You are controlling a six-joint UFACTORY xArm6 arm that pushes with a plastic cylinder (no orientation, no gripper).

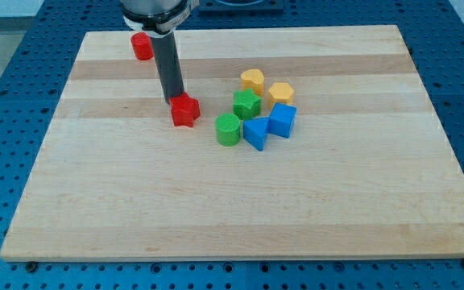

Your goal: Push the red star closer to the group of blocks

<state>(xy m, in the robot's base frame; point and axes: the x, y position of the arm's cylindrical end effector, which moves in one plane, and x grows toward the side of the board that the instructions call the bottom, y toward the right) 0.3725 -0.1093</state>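
Note:
The red star (185, 110) lies on the wooden board (240, 209), a little left of the group of blocks. My tip (173, 99) touches the star's upper-left side. The group holds a green round block (228, 129), a green star (246, 103), a blue triangular block (256, 132), a blue cube (283, 120), a yellow round-topped block (252, 80) and a yellow hexagonal block (280, 93). The green round block is the one closest to the red star, with a small gap between them.
A red cylinder (142, 46) stands alone near the board's top left, behind the rod. The board rests on a blue perforated table (6, 97).

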